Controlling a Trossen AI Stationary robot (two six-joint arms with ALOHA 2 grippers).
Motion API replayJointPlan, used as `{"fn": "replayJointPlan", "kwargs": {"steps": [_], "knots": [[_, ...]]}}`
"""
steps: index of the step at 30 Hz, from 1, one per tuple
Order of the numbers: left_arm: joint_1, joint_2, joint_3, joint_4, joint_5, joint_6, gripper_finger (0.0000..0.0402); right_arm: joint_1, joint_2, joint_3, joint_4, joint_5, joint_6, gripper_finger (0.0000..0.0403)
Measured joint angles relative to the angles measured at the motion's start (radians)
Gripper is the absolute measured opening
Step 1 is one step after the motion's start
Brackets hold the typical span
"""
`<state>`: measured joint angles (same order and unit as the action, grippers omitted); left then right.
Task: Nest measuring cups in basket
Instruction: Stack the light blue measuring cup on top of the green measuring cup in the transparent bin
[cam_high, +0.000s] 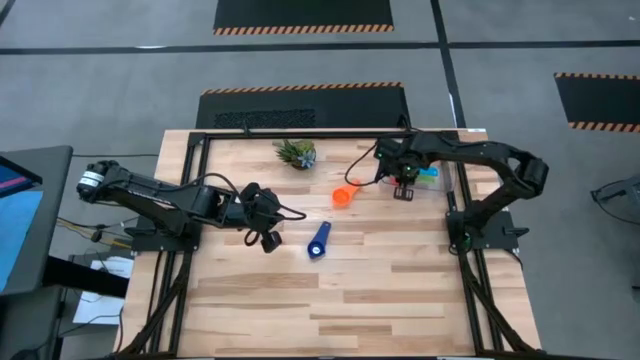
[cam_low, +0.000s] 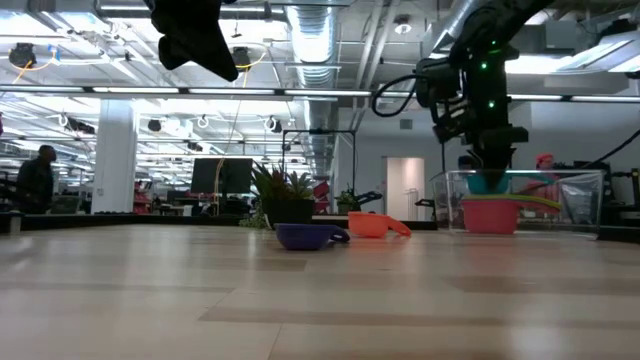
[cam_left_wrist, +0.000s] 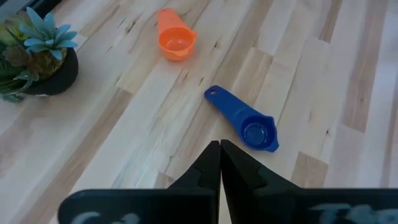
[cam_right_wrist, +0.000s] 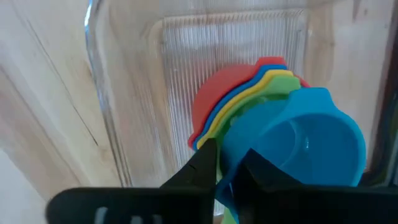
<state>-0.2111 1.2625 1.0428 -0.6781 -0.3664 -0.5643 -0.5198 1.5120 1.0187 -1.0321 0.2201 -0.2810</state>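
1. Holding the light blue measuring cup (cam_right_wrist: 298, 149) by its handle in my right jaws (cam_right_wrist: 229, 163), I hang over the clear basket (cam_high: 448, 180) at the counter's far right.
2. Under that cup a nested stack sits inside the basket: red measuring cup (cam_right_wrist: 221, 93) outermost, then a blue, a yellow and a green rim showing.
3. My left jaws (cam_left_wrist: 220, 163) are pressed shut on nothing, raised above the counter (cam_high: 340, 300) left of centre.
4. The dark blue measuring cup (cam_high: 318, 241) lies just right of them, near the middle.
5. The orange measuring cup (cam_high: 343, 195) sits upright farther back, between the potted plant (cam_high: 297, 153) and the basket.
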Motion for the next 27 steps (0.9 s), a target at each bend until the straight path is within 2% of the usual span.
{"fn": "replayJointPlan", "kwargs": {"steps": [7,15,27], "knots": [[0.0,0.0,0.0,0.0,0.0,0.001,0.0,-0.005,0.001,0.0,-0.015,-0.007,0.0,0.0083],[0.0,0.0,0.0,0.0,0.001,0.001,0.0,-0.006,0.001,0.0,-0.035,0.041,0.043,0.0086],[0.0,0.0,0.0,0.0,0.001,-0.002,0.0,-0.005,0.001,0.0,-0.075,0.041,0.081,0.0087]]}}
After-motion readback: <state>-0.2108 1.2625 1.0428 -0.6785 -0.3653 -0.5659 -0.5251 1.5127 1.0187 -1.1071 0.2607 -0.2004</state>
